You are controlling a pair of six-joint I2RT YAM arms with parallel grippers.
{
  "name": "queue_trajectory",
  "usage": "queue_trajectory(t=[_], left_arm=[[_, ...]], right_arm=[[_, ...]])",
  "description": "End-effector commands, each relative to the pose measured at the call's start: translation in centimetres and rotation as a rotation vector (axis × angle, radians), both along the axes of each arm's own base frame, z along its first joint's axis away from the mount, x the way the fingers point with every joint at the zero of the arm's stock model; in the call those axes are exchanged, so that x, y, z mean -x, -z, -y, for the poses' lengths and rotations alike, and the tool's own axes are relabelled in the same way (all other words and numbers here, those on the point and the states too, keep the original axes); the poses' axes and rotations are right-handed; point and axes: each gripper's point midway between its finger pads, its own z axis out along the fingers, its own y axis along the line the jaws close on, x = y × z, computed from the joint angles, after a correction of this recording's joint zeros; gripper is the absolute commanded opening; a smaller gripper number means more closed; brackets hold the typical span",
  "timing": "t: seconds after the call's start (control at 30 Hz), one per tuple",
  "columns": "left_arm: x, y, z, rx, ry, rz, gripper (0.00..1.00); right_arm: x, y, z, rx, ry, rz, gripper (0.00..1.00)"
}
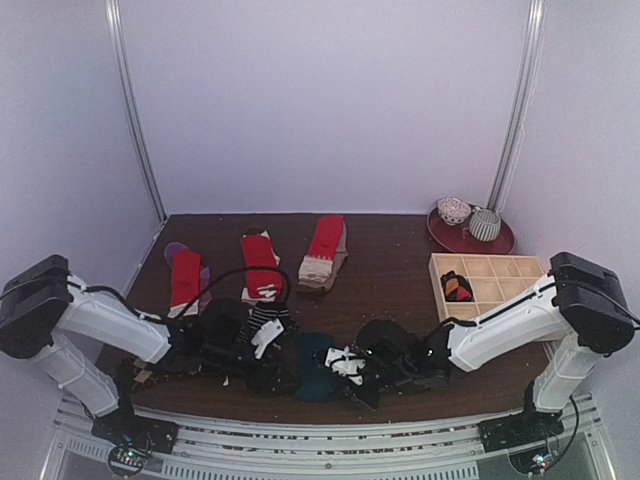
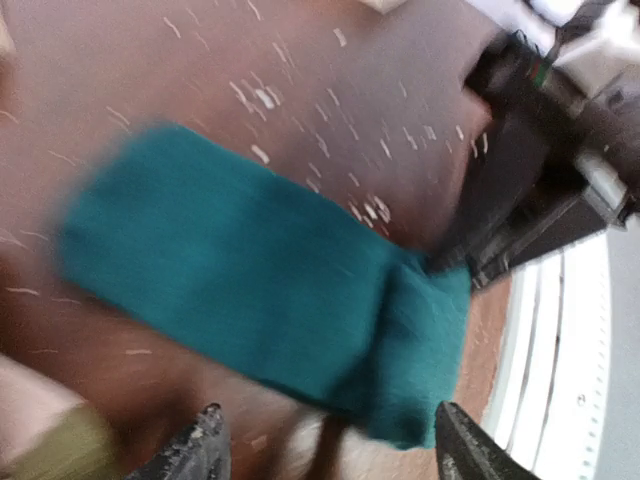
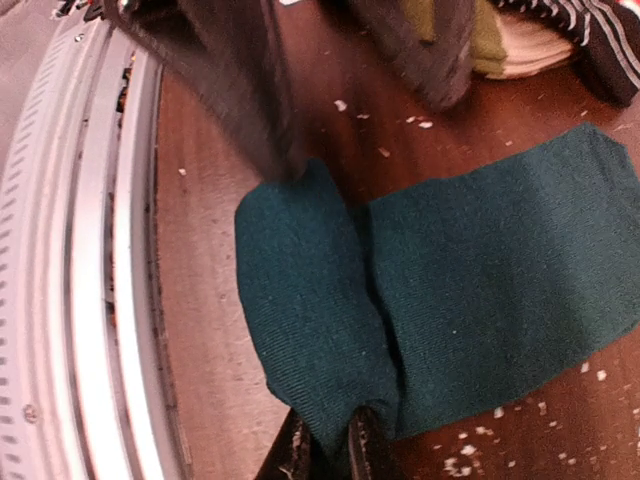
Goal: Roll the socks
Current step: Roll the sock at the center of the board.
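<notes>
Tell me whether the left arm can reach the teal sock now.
Probably yes: the left gripper, open, hangs over the teal sock with nothing between; the right gripper pinches its folded end.

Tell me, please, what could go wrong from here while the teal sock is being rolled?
1. The right fingers pinch just the edge of the teal sock at its folded end; so slim a grip may slip and let the fold fall open.
2. The left fingers stand open, holding nothing, so the flat end is free and the sock may drag instead of rolling.
3. The fold lies close to the table's front rail and might be pushed off.
</notes>
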Motion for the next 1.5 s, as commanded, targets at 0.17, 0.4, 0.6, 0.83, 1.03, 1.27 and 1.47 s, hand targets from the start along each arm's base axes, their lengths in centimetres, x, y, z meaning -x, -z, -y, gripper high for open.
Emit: queue_trajectory(t=[0.17,0.4,0.6,0.83,1.03,1.27,1.47], left_arm=[[-0.6,-7.9,0.7,0.18,0.027,0.482,0.71],[2.6,-4.3,2.9,0.13,0.162,0.432,0.66],[3.1,-2.0,3.1,0.096,0.173,0.399,0.63],[3.1,0.3,3.5,0.053,0.167,0.361,0.45],[3.3,1.4,3.8,0.034,0.172,0.322,0.14],[3.6,2.9,2.9,-0.007,0.11,0.183,0.0],[5.1,6.2,1.1,-0.069,0.055,-0.062,0.0]], right_arm=[[2.8,3.1,4.0,0.243,0.131,-0.611,0.12],[1.7,3.9,3.8,0.262,0.189,-0.716,0.12],[1.4,4.7,4.1,0.291,0.209,-0.725,0.12],[1.2,5.2,4.3,0.301,0.219,-0.73,0.12],[1.0,5.2,4.3,0.285,0.225,-0.721,0.13],[-1.8,1.9,3.2,0.139,0.22,-0.523,0.33],[-3.6,-7.1,2.9,-0.251,0.095,0.003,0.44]])
